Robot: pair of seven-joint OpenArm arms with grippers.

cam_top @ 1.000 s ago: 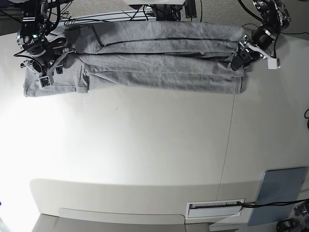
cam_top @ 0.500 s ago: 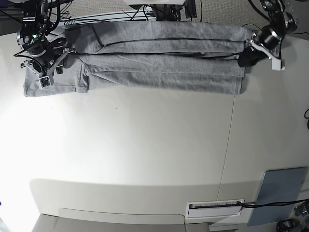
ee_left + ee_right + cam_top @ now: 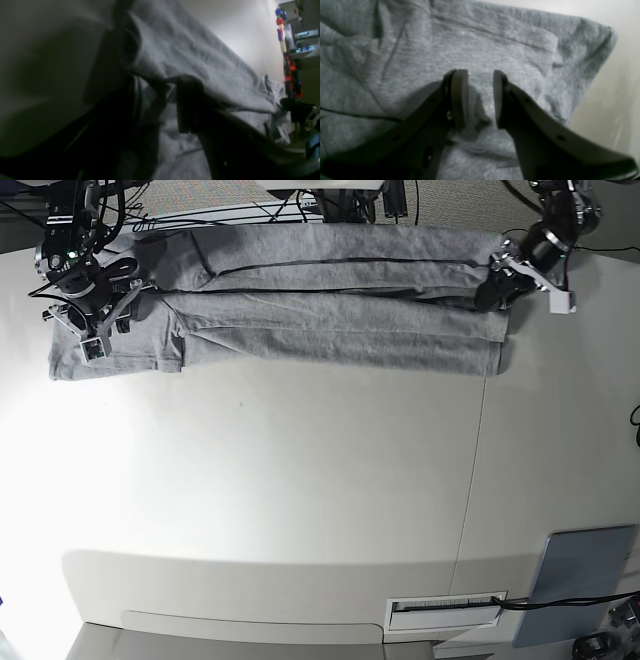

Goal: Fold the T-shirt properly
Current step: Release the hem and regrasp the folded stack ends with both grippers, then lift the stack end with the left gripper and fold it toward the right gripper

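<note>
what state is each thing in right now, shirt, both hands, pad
T-shirt: lying flat along the far edge of the table, folded lengthwise into a long band, one sleeve sticking out at one end.
Right hand: open, jaws apart well above the grey cloth, nothing held.
Left hand: at the shirt's other end, jaws part open above the cloth; nothing held.
Blue-grey pad: flat at the table's near corner, untouched.
</note>
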